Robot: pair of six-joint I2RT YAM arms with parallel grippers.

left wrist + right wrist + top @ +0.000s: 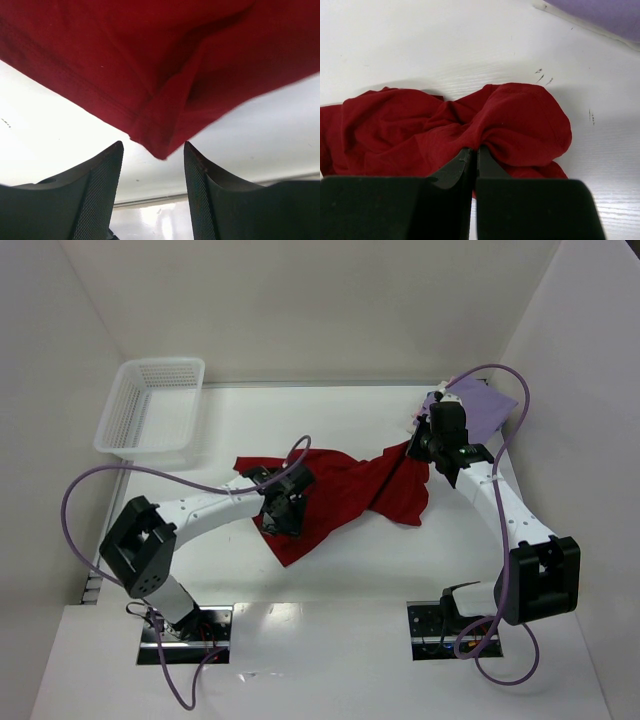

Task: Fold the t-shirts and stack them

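A dark red t-shirt lies crumpled across the middle of the table. My left gripper is over its lower left part; in the left wrist view it is open, with a hemmed corner of the red shirt hanging just above the gap. My right gripper is shut on a bunched fold of the red shirt at its right end, as the right wrist view shows. A folded lavender t-shirt lies at the back right, with a pink edge beside it.
A white plastic mesh basket stands at the back left. White walls close in the table on the left, back and right. The lavender shirt's corner shows in the right wrist view.
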